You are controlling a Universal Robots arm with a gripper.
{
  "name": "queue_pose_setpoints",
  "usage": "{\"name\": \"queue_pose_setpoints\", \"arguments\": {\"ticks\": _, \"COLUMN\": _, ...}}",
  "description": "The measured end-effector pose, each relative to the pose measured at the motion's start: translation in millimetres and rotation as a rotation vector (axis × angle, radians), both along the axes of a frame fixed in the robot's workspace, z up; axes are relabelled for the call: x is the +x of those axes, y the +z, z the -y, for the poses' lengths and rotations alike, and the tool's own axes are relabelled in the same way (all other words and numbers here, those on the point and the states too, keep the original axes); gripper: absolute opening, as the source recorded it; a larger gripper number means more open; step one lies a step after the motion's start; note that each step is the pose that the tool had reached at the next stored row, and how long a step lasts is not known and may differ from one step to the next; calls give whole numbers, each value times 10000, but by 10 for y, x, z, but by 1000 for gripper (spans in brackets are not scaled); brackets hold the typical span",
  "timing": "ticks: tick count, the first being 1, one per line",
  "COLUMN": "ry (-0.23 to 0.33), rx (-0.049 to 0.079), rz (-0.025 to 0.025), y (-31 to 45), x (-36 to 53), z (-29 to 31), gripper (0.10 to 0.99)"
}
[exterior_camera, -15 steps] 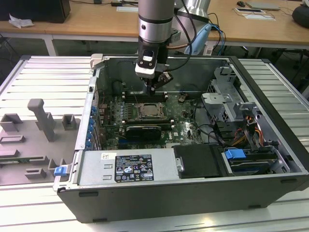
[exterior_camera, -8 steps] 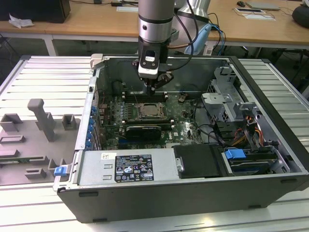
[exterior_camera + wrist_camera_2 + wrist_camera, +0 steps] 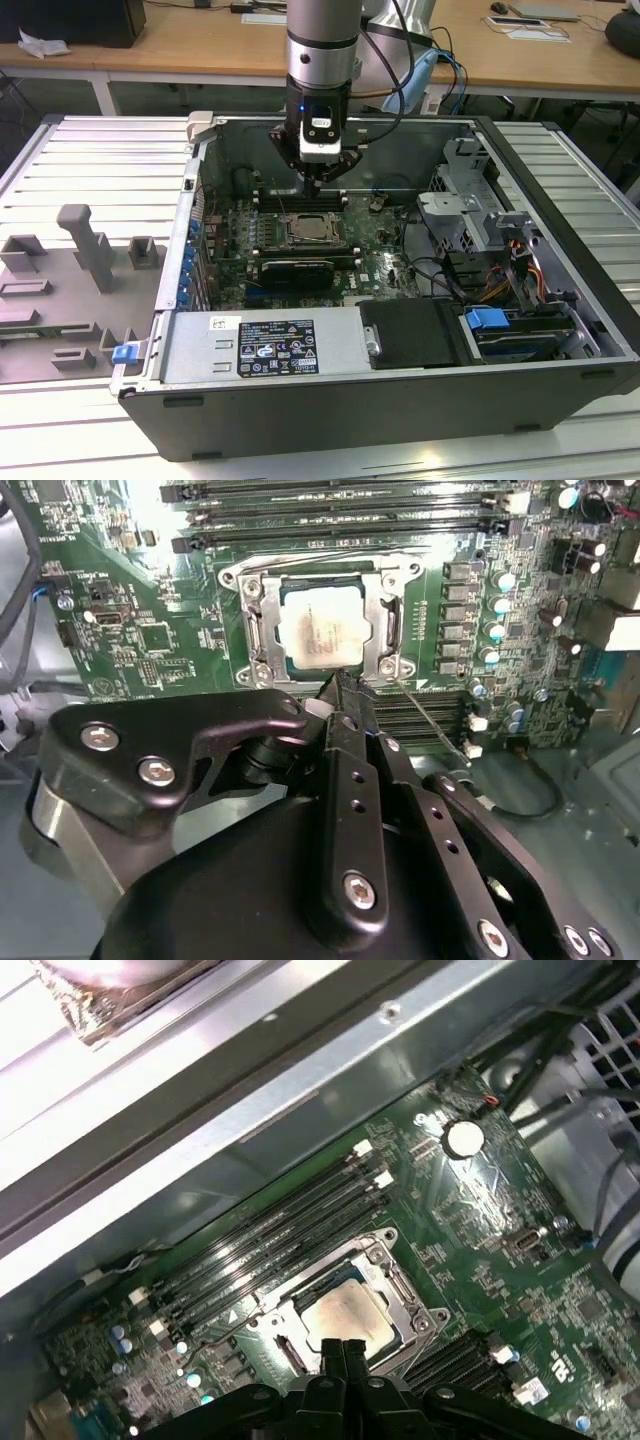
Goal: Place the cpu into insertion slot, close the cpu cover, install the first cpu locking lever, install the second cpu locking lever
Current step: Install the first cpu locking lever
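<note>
Exterior view: arm reaches down into open computer case (image 3: pixel 420 410). Gripper (image 3: pixel 318 184) hangs just above insertion slot (image 3: pixel 293 236).

Second wrist view, close up: cpu (image 3: pixel 322 632) lies flat in slot. Cpu cover (image 3: pixel 262 620) sits down around it, silver top showing through window. Thin lever rod (image 3: pixel 432 723) slants away from slot corner.

Fingers pressed together, nothing between them. Tip sits right by cover's edge, near lever rod; touching or not, cannot tell.

First wrist view: long memory slots (image 3: pixel 270 1240) lie beyond cpu.

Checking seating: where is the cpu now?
In the second wrist view, the cpu lies inside the cpu cover window, between memory slots, just ahead of the end effector.
</note>
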State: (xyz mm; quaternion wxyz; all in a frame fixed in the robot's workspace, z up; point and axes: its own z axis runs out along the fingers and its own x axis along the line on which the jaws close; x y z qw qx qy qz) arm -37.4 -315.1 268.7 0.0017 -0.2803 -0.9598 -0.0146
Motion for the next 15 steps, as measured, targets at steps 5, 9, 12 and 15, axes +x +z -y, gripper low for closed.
{"name": "queue_pose_setpoints", "arguments": {"ticks": 5, "ry": 508, "rx": 1, "rz": 1, "y": 0, "x": -4, "z": 1, "gripper": 106}}
{"name": "queue_pose_setpoints", "arguments": {"ticks": 9, "ry": 1189, "rx": 0, "rz": 0, "y": 0, "x": -5, "z": 1, "gripper": 106}}
{"name": "queue_pose_setpoints", "arguments": {"ticks": 12, "ry": 1509, "rx": 0, "rz": 0, "y": 0, "x": -5, "z": 1, "gripper": 106}}
{"name": "queue_pose_setpoints", "arguments": {"ticks": 15, "ry": 1781, "rx": 1, "rz": 0, "y": 0, "x": -5, "z": 1, "gripper": 106}}
